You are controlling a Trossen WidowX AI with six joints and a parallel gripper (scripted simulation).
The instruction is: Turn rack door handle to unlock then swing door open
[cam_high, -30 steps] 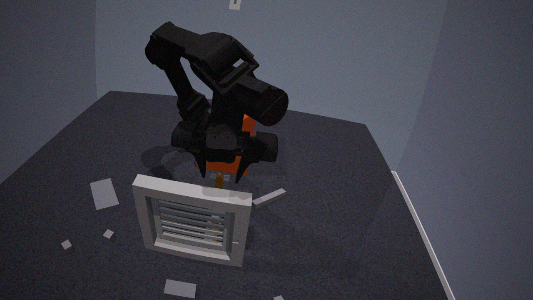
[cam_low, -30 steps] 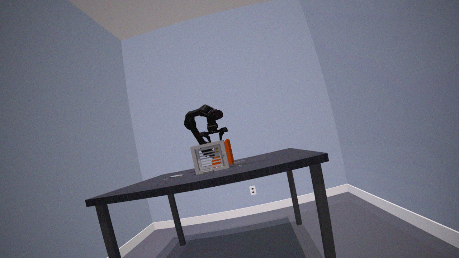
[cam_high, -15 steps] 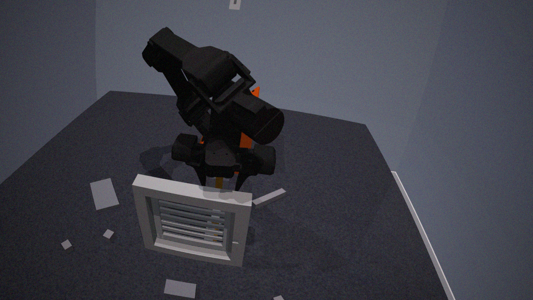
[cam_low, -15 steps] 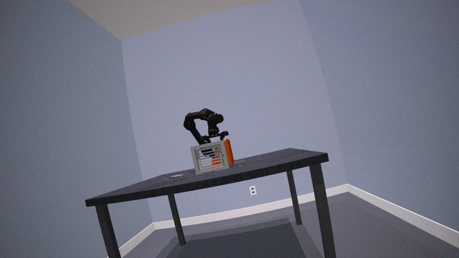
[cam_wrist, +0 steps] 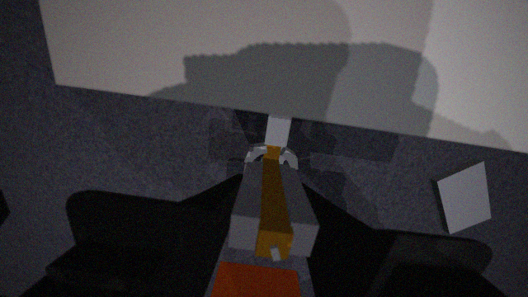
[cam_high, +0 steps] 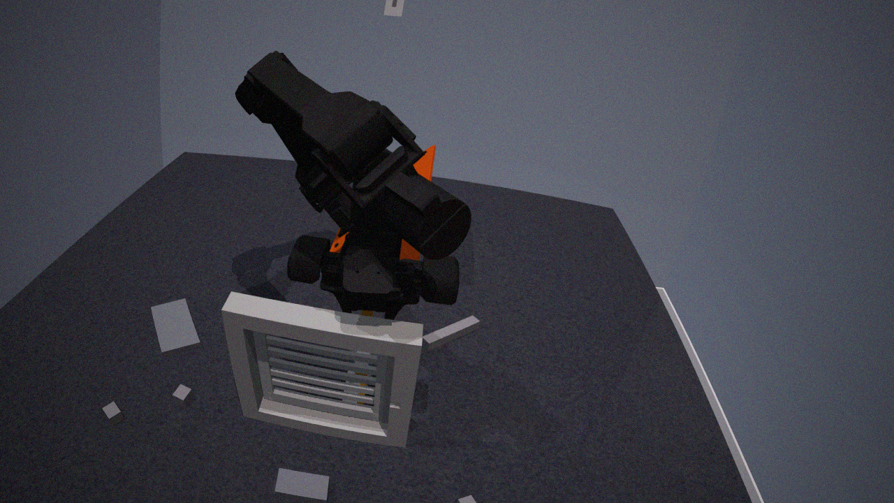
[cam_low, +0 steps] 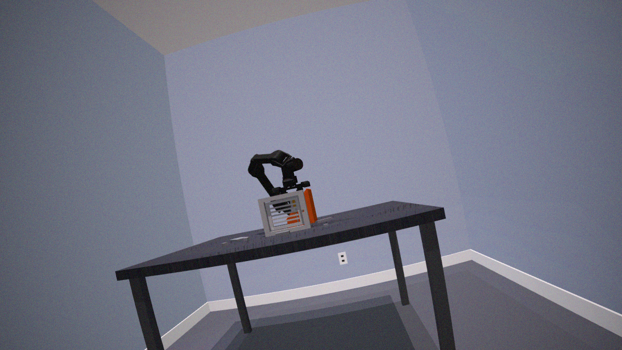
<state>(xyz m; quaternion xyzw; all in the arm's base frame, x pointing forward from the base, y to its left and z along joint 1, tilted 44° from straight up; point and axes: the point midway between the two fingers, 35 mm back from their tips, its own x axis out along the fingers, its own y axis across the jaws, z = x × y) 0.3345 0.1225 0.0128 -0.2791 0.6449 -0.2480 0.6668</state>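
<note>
The pale rack frame point(cam_high: 240, 381) point(cam_low: 262, 217) point(cam_wrist: 115, 45) stands upright on the table point(cam_high: 550, 388) point(cam_low: 369, 217). The slatted door point(cam_high: 383, 390) sits inside it and looks closed. The upright yellow handle point(cam_wrist: 274, 241) with grey side pads stands out from the door on the arm's side, on a pale stub. My gripper point(cam_wrist: 269, 183) point(cam_high: 369, 311) reaches down from above. Its black fingers lie against both outer sides of the grey pads, shut on the handle. The pads lie close against the yellow bar. The frame hides the fingertips' lower ends in the top and exterior views.
An orange upright panel point(cam_high: 426, 163) point(cam_low: 310, 206) point(cam_wrist: 256, 280) stands on the arm's side. Flat pale pieces lie around the frame: a plate point(cam_high: 174, 325) point(cam_wrist: 464, 198), a long strip point(cam_high: 451, 332), a front plate point(cam_high: 302, 484) and small squares point(cam_high: 111, 409) point(cam_high: 181, 392).
</note>
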